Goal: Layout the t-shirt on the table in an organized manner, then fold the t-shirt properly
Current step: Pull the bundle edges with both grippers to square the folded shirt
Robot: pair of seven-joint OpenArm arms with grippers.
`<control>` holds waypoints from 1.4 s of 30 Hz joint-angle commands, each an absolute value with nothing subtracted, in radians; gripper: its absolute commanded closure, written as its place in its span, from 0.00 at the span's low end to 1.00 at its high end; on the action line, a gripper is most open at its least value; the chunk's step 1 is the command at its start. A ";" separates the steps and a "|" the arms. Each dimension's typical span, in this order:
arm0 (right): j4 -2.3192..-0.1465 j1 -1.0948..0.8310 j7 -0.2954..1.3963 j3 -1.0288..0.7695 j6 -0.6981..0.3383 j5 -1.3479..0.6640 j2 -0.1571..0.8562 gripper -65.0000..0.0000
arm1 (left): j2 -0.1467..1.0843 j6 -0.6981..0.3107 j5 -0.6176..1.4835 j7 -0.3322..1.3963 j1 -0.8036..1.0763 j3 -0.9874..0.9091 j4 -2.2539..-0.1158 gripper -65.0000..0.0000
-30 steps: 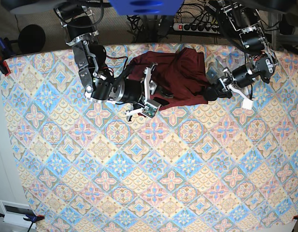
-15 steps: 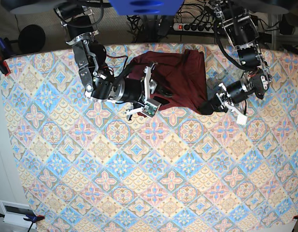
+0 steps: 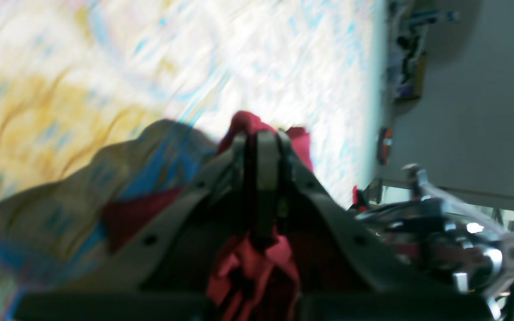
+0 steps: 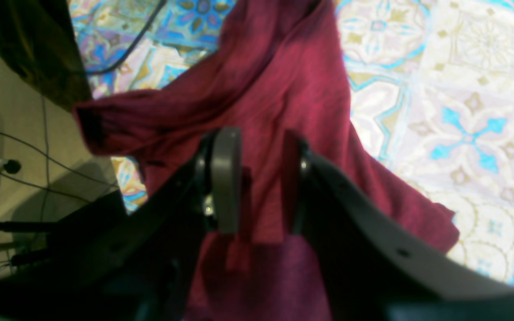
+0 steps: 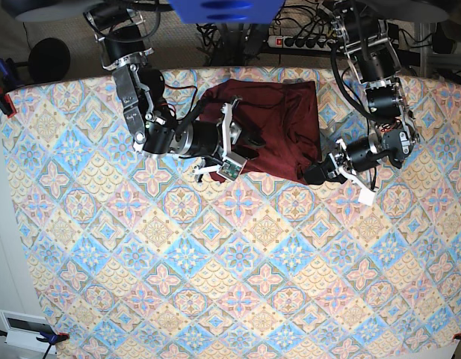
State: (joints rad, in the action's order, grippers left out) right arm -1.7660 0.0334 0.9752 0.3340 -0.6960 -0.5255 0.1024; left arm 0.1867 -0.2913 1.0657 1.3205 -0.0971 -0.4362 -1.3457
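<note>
Left claw: jaws pinched narrow on a fold of the t-shirt; maroon cloth bunches out past the tips and behind them in the left wrist view. In the base view this claw sits at the garment's near corner on that view's right, held above the table.

Right claw: jaws stand partway apart, with maroon fabric lying between and beneath them. Cannot tell whether the pads actually bite the cloth or only straddle it. In the base view it is over the shirt's opposite edge, on that view's left.

T-shirt: at the far middle of the table, just short of the far edge. Partly spread, with creases and a rumpled stretch near the right claw. Sleeves not clearly sorted out.

Step in hand, by my reading: the layout stage, not yet the fold. One corner is gripped; the other side is only approached. Next move likely calls for the right claw to take a firm hold, then for it to draw back toward the far edge while the left claw stays put. Risk: dragging the tablecloth.

Surface: diamond-tile cloth, pastel blue, pink and cream, wide bare area nearer the camera.

Room: power strip and cables on the floor beyond the far edge.
</note>
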 commanded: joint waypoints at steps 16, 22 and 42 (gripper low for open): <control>-1.761 0.051 0.951 0.338 -0.698 -0.455 0.102 0.76 | 0.338 -0.300 1.363 1.348 -0.010 -0.446 -1.366 0.54; -1.761 0.050 0.951 0.331 -0.698 -0.452 0.104 0.76 | 0.335 -0.300 1.383 1.360 0.177 -0.390 -1.690 0.64; -1.768 0.048 0.951 0.331 -0.698 -0.452 0.104 0.76 | 0.332 -0.297 1.061 1.374 0.248 -0.134 -1.856 0.68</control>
